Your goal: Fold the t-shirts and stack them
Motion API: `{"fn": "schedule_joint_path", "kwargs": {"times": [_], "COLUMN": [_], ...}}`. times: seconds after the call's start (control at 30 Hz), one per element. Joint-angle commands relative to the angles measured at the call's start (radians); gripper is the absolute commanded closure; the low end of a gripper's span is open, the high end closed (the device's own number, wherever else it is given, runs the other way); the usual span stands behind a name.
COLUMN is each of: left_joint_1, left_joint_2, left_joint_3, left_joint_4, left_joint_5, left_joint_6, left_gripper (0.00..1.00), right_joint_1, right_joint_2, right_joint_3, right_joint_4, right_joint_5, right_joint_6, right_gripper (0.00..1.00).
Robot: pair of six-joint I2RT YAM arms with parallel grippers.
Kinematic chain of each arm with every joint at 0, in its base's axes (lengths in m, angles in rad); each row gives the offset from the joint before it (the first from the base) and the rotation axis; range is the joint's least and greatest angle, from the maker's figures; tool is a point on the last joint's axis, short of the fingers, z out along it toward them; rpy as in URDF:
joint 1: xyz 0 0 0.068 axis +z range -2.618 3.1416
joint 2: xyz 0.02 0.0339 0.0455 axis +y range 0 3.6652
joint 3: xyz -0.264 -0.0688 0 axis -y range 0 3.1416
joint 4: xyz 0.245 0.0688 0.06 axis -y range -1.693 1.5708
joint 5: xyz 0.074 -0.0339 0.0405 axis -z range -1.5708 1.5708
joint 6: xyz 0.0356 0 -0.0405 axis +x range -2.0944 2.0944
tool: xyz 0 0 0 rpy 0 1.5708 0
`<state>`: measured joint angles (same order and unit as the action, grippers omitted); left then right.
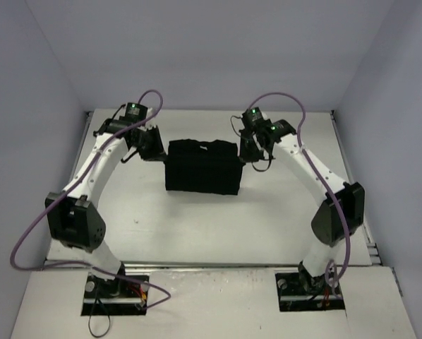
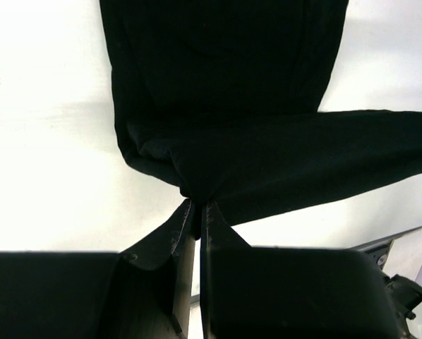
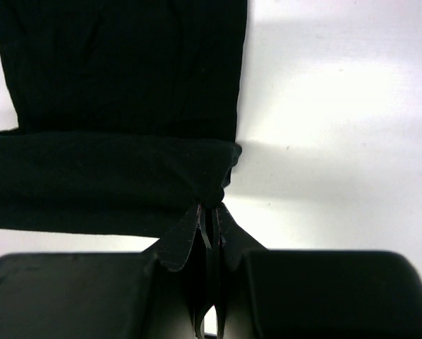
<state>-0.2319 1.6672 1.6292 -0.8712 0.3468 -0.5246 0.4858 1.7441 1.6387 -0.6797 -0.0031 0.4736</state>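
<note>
One black t-shirt [image 1: 202, 167] hangs partly folded between my two arms above the far half of the white table [image 1: 211, 226]. Its upper edge is stretched between the grippers and the rest drapes down toward the table. My left gripper [image 1: 161, 150] is shut on the shirt's left corner; in the left wrist view the fingertips [image 2: 197, 205] pinch a bunch of the black cloth [image 2: 225, 92]. My right gripper [image 1: 245, 151] is shut on the right corner; in the right wrist view the black cloth [image 3: 119, 106] gathers at the gripper [image 3: 212, 207]. A small white mark shows near the shirt's far edge.
Purple cables [image 1: 27, 233] loop off both arms. A metal rail [image 1: 348, 169] runs along the table's right edge, and grey walls enclose the far side and both sides. The arm bases [image 1: 116, 289] sit on a board at the near edge.
</note>
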Motion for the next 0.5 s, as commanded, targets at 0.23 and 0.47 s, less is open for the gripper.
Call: {"fn": "schedule_joint_path", "kwargs": {"times": [0.23, 0.47], "left_joint_1": [0.057, 0.075], "left_joint_2": [0.218, 0.383], "left_joint_3": [0.237, 0.379], "left_joint_4": [0.009, 0.008], "left_joint_5": [-0.039, -0.033], "left_joint_6": [0.026, 0.022], "left_gripper": [1.00, 1.00], "right_joint_1": [-0.072, -0.109], "right_joint_2": [0.235, 0.440], "right_joint_3": [0.284, 0.459], "right_joint_4": [-0.019, -0.018], "right_joint_5": [-0.053, -0.098], "right_joint_6": [-0.078, -0.078], "right_gripper": [0.99, 0.99]}}
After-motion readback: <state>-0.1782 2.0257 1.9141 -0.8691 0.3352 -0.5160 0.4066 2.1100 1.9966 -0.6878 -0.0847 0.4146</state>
